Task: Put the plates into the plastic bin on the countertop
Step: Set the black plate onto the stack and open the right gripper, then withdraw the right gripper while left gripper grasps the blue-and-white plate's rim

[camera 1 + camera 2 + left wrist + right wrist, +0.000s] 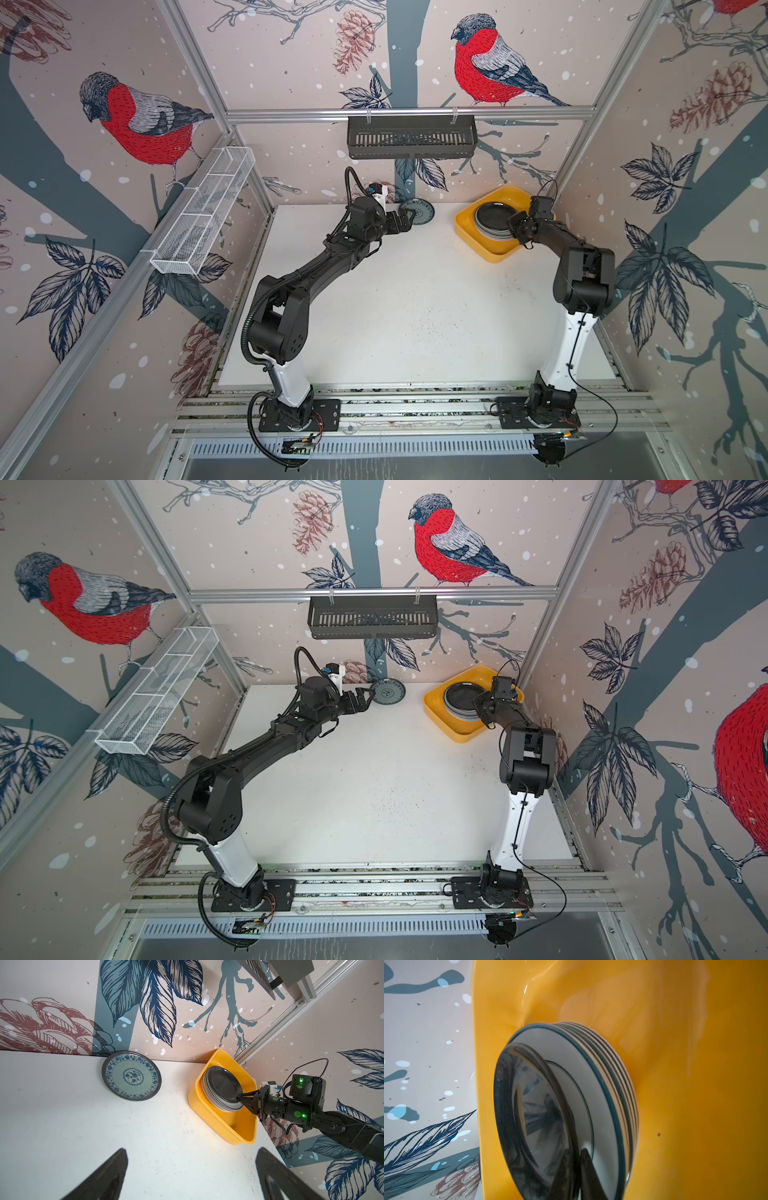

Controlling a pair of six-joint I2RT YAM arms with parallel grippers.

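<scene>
My left hand [409, 219] spread near teal plate [132, 1076] on worktop [415, 311], my right hand [241, 1099] pinching black plate [223, 1084] atop stack [208, 1094] in plastic bin [239, 1132]

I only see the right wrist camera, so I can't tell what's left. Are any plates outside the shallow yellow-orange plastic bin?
Observer: One: a round teal plate with blue floral patterning lies on the matte white countertop at the back wall.
Operator: Is the other arm holding it?
Observer: No; the left gripper is open, short of that plate.
Operator: Where am I working?
Observer: The yellow-orange bin, with the glossy black round plate your right gripper pinches, stands in the far right corner.
</scene>
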